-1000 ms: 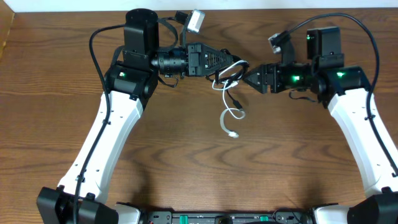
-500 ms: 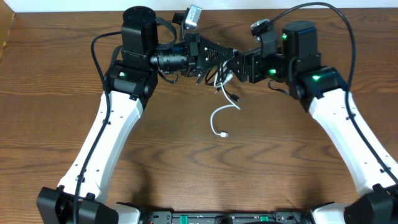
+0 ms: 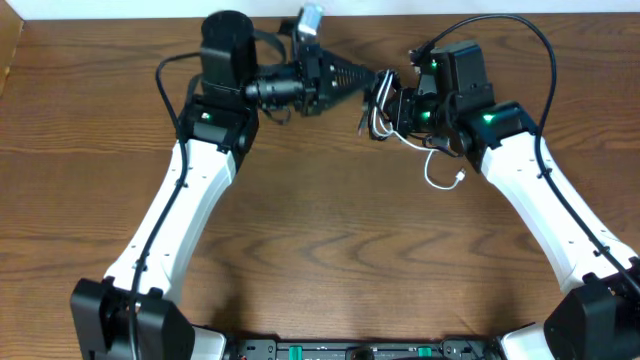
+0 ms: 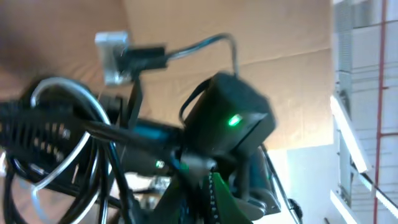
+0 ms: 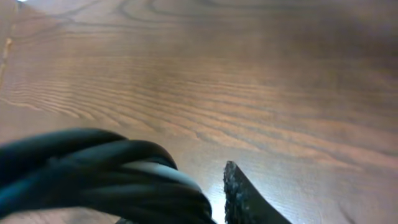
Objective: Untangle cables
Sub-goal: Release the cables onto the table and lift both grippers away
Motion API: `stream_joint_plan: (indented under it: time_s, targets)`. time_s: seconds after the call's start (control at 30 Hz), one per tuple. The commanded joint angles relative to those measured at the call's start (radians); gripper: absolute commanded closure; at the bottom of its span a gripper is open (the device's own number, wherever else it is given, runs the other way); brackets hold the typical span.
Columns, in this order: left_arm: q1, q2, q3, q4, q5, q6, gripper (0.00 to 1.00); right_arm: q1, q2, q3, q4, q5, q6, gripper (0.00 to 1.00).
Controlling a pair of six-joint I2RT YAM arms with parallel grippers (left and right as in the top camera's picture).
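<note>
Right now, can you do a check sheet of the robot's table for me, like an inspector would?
Surface: brown wooden table, grain showing.
Job's things: black and white cords bunched between the two pincers; a white tail trails out beside the right arm.
Clutter: nothing seen.
Pincers: left pincer shut, with the cords at its tip, though I cannot tell if it pinches them; right pincer against the bunch, open or shut I cannot tell.
Cables: thick black wires looped on both arms.
Surroundings: pale strip beyond the table's far edge.
</note>
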Motion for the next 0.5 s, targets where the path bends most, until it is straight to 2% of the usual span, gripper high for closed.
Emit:
stream_joint_plan:
  time_s: [0.0, 0.13, 0.17, 0.3, 0.47]
  targets:
    - [0.077, -0.056, 0.048, 0.227, 0.102, -0.212, 0.93, -0.027, 0.085, -0.034, -0.077, 0.228, 0.030, 0.80]
    - [0.143, -0.056, 0.048, 0.474, 0.104, -0.369, 0.92, -0.057, 0.122, -0.034, -0.119, 0.219, 0.030, 0.78]
    - [0.156, -0.056, 0.048, 0.499, 0.106, -0.378, 0.93, -0.066, 0.127, -0.034, -0.122, 0.206, 0.030, 0.79]
    - [0.182, -0.054, 0.048, 0.505, 0.130, -0.352, 0.93, -0.091, 0.130, -0.034, -0.122, 0.143, 0.024, 0.81]
    - [0.179, -0.054, 0.048, 0.456, 0.169, -0.211, 0.92, -0.092, 0.129, -0.034, -0.116, 0.095, 0.010, 0.82]
